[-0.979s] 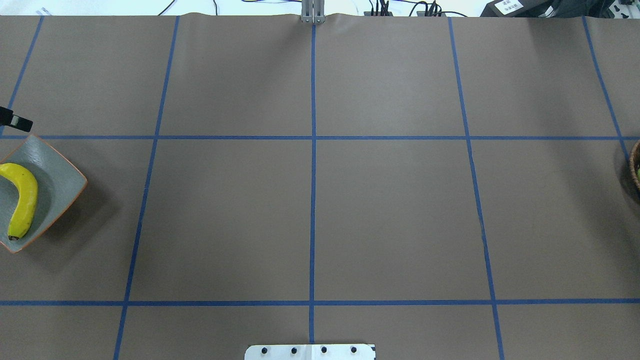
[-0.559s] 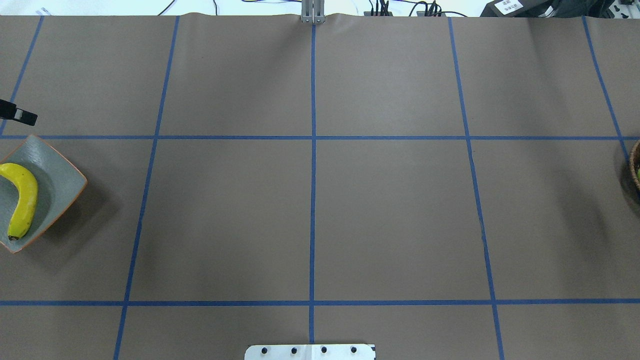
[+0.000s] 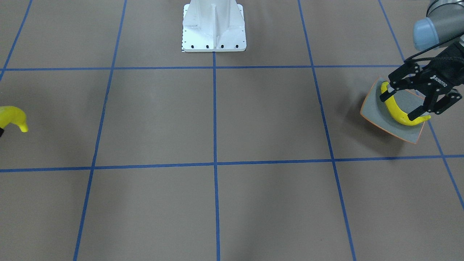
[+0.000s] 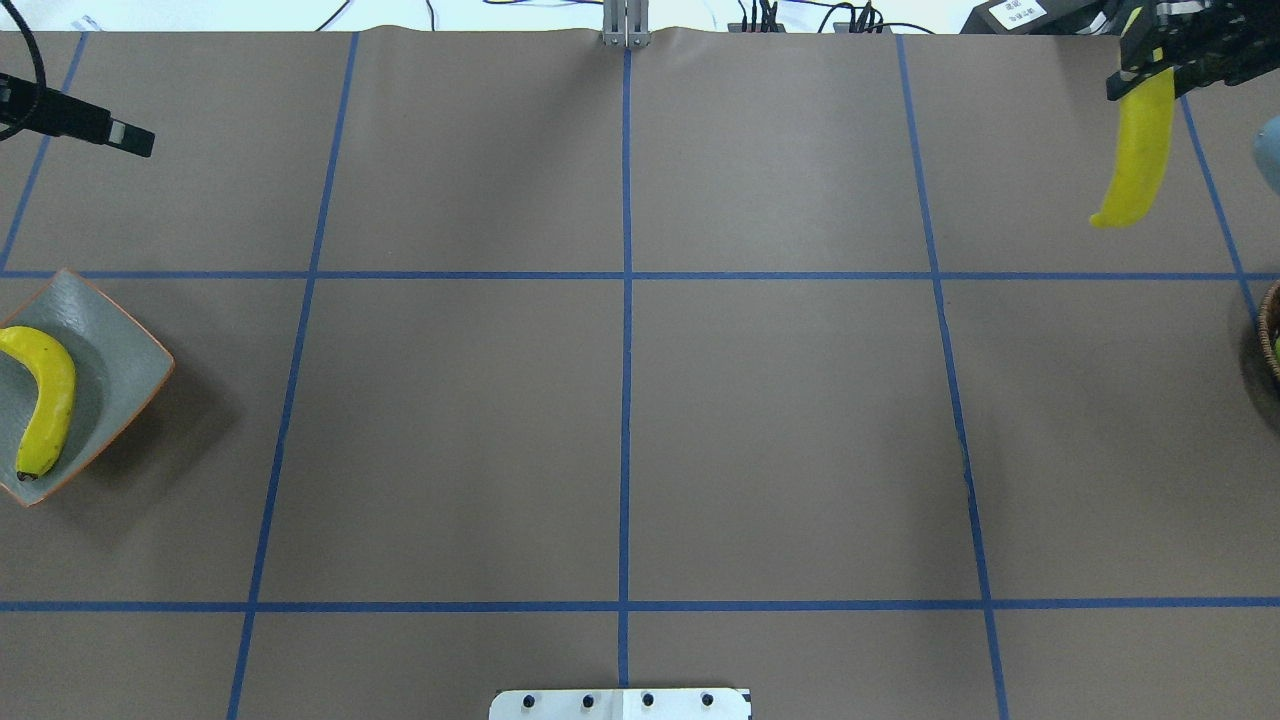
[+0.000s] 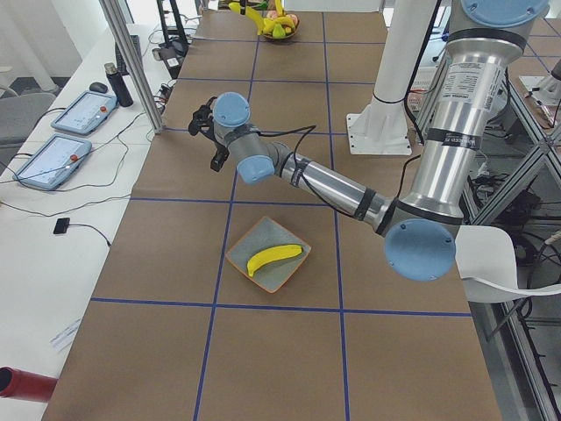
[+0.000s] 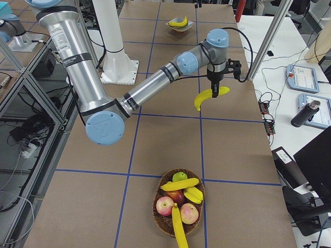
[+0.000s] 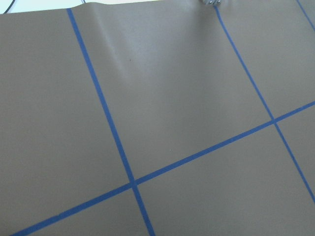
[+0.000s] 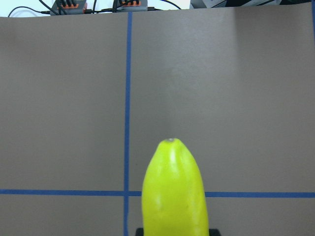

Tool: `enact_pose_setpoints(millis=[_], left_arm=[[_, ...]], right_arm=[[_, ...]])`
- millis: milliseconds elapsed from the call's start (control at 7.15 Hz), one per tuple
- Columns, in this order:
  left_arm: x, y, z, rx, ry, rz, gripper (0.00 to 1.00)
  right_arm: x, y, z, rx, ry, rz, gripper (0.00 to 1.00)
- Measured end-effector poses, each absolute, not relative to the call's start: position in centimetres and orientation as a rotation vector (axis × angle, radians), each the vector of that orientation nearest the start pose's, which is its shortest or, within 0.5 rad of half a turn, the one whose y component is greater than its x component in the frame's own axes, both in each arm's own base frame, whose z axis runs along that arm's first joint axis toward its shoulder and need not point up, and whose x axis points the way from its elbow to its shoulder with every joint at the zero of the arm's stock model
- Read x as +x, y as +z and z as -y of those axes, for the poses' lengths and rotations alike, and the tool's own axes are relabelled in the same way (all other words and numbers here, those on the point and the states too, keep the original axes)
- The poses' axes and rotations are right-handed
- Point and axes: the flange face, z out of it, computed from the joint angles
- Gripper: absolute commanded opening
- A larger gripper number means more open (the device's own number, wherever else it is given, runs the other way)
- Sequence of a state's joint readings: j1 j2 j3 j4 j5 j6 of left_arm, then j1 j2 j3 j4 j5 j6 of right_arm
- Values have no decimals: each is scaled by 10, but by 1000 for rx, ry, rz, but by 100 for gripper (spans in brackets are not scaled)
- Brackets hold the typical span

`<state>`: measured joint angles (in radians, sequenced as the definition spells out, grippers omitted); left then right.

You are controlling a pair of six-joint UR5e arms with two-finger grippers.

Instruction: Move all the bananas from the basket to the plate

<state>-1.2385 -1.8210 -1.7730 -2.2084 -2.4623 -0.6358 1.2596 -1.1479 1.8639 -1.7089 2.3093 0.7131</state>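
Note:
One banana (image 4: 48, 400) lies in the grey, orange-rimmed plate (image 4: 115, 350) at the table's left edge. My left gripper (image 3: 398, 106) is open and holds nothing. It hangs raised off the table, beyond the plate's far side, and overlaps the plate (image 3: 377, 116) in the front-facing view. My right gripper (image 4: 1150, 62) is shut around the middle of a second banana (image 4: 1135, 150), which lies crosswise in the fingers above the far right of the table. The basket (image 6: 161, 221) at the right end holds several more bananas (image 6: 179, 184).
Red apples (image 6: 165, 205) and a green fruit lie in the basket with the bananas. The robot's white base (image 3: 214, 25) stands at the middle of the near edge. Cables and tablets lie past the table's far edge.
My left gripper has moved away from the plate, toward the far side and inward. My right gripper has come into the overhead view at the far right, carrying a banana.

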Motion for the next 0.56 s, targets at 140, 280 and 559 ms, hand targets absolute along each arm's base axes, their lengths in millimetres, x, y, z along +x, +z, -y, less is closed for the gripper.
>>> enact_pose_setpoints(millis=[140,280,559], left_arm=[[148,320,555,559,231,-1160,99],[171,293,559,585,236,-1166,99],[200,243,558,628,215,-1198,100]], right_arm=[[-148,269,584,97,207,926,0],[-174,241,581,66,249,956,0],[-220,189,571,-5,329,1009,0]])
